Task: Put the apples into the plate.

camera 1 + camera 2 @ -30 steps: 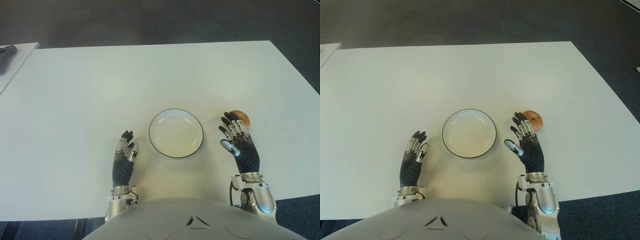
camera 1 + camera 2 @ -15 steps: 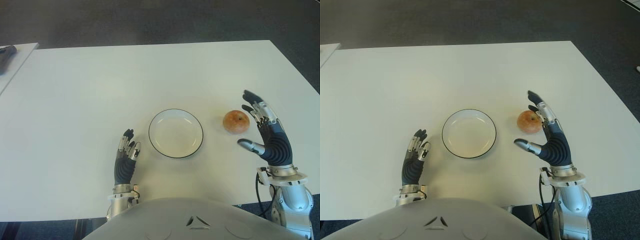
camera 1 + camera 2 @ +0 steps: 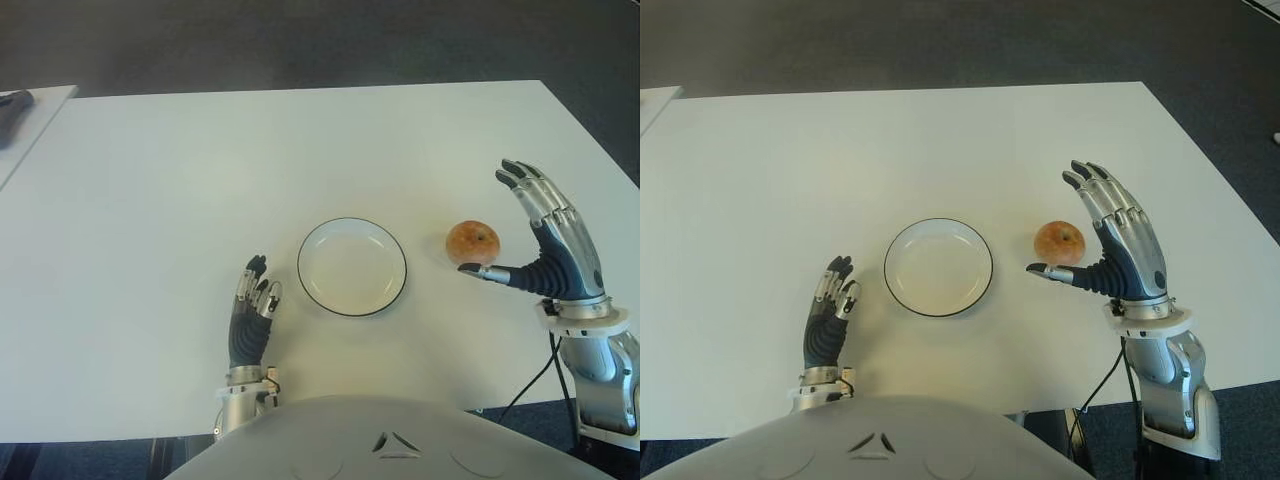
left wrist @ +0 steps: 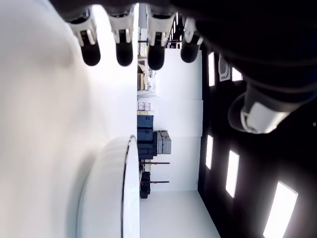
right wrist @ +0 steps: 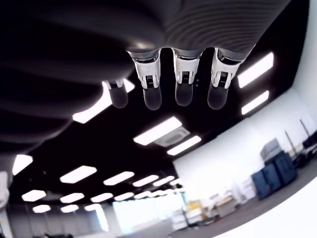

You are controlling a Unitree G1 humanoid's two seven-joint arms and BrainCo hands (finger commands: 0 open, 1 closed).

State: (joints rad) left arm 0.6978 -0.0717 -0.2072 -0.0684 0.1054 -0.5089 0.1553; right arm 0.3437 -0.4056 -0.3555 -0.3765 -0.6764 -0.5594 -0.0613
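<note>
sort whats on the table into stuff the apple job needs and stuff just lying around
Needed for the job:
- apple, on the table right of the plate
- plate, with nothing in it
- right hand, open beside the apple, holding nothing

Just lying about:
- left hand, idle left of the plate
- dark object on the side table at far left

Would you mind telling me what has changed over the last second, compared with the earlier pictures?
The right hand swung outward from in front of the apple to its right side and rose, fingers open, thumb pointing toward the fruit; it holds nothing. The apple, the empty plate and the left hand, left of the plate, stayed where they were.
</note>
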